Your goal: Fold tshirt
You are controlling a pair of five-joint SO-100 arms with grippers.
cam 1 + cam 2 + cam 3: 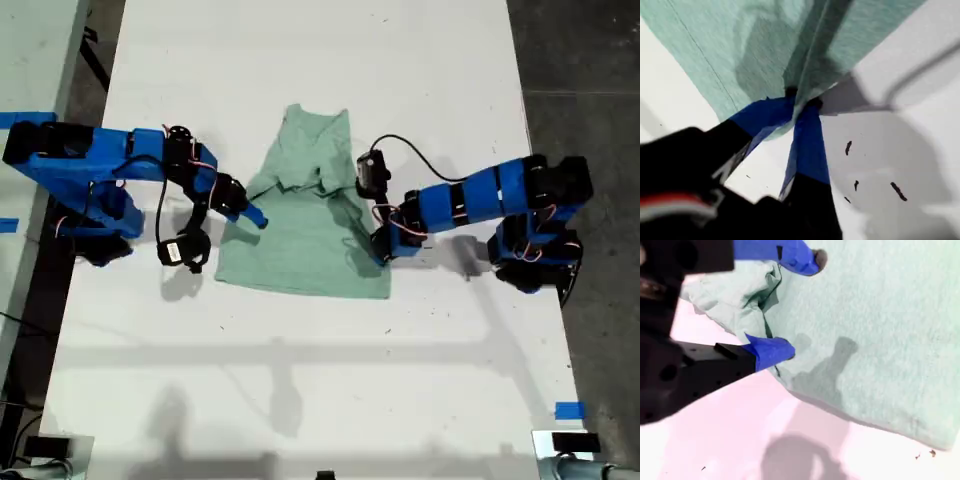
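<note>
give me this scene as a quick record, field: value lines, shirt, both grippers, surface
tshirt: pale mint-green tshirt, partly folded, lying on the table
first gripper: my first gripper shut on a pinch of the tshirt's edge
second gripper: my second gripper open, fingers straddling a bunched fold of the tshirt
surface: white table
arms: one from each side of the exterior view

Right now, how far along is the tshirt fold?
Partway, I judge. Done: the upper part of the tshirt looks tucked inward in the exterior view, narrower than the hem end. In hand: my first hand is shut on an edge of the cloth, and my second hand is open, straddling a bunched fold. Left: the wide lower half lies spread flat and needs folding into a compact shape.
</note>
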